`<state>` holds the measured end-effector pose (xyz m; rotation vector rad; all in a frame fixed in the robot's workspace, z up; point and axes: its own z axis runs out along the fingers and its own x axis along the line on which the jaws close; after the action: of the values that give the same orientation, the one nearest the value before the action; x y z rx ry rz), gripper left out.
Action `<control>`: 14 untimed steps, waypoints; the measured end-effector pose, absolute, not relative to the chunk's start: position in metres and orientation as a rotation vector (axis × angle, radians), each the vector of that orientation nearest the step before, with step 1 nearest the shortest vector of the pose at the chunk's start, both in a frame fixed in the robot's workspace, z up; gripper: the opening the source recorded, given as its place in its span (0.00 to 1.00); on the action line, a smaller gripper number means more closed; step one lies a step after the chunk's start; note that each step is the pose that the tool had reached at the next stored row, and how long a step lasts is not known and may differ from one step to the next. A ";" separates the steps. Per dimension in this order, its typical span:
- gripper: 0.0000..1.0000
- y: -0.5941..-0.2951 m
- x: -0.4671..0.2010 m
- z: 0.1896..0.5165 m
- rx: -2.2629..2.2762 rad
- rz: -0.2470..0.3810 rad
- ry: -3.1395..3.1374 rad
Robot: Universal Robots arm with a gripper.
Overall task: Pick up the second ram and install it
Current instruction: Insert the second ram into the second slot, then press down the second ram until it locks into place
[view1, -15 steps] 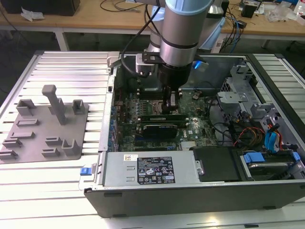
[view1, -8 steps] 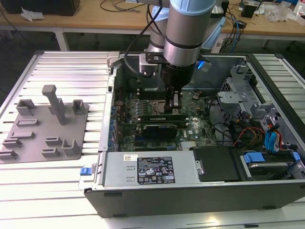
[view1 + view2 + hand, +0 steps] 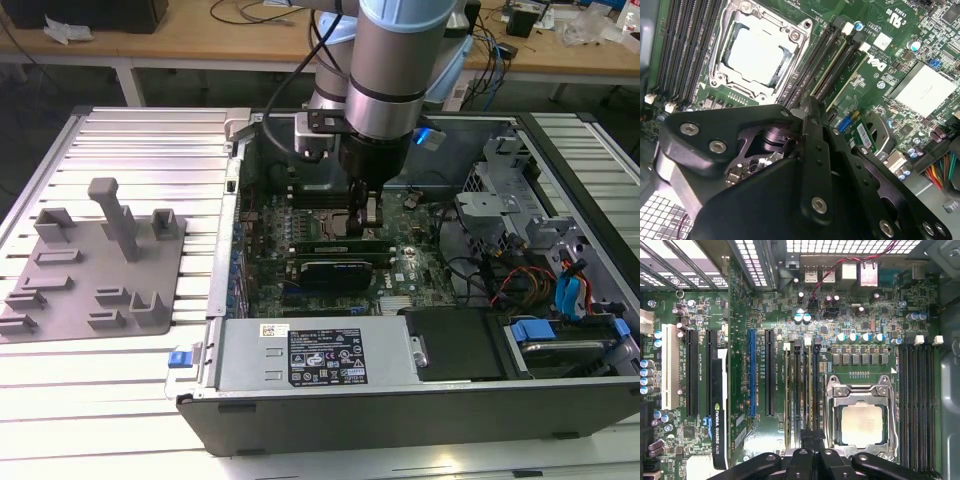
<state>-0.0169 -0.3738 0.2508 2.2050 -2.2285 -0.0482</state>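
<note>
1. The gripper (image 3: 370, 215) hangs low inside the open case (image 3: 400, 410), its tip close over the motherboard (image 3: 420, 265).
2. In both wrist views the tip (image 3: 810, 112) (image 3: 813, 440) sits over the bank of long slots beside the CPU socket (image 3: 757, 47) (image 3: 862, 425).
3. The pincer is clenched; whether it grips anything cannot be told.
4. In the second wrist view a green ram (image 3: 840, 75) stands on edge in a slot, just beside the tip. I cannot tell whether it is the second ram, or whether the tip touches it.
5. A black card (image 3: 335, 268) (image 3: 720, 410) sits in a slot near the gripper.
6. A grey fixture plate (image 3: 90, 270) lies outside the case, at the exterior view's left, well apart from the gripper.
</note>
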 end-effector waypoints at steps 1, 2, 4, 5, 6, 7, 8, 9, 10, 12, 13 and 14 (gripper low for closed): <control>0.08 -0.374 -0.017 0.251 2.205 -0.048 -2.228; 0.08 -0.374 -0.017 0.251 2.205 -0.048 -2.228; 0.08 -0.374 -0.016 0.251 2.205 -0.048 -2.228; 0.08 -0.374 -0.015 0.251 2.205 -0.048 -2.228; 0.08 -0.374 -0.015 0.251 2.205 -0.048 -2.228; 0.08 -0.374 -0.014 0.251 2.205 -0.048 -2.229; 0.08 -0.374 -0.014 0.251 2.205 -0.048 -2.228; 0.08 -0.374 -0.013 0.251 2.205 -0.048 -2.228; 0.08 -0.374 -0.013 0.251 2.205 -0.048 -2.228; 0.08 -0.374 -0.013 0.251 2.205 -0.048 -2.229; 0.08 -0.374 -0.011 0.251 2.205 -0.048 -2.228; 0.08 -0.374 -0.008 0.251 2.205 -0.048 -2.229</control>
<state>-0.0078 -0.3738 0.2508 2.2050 -2.2286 -0.0483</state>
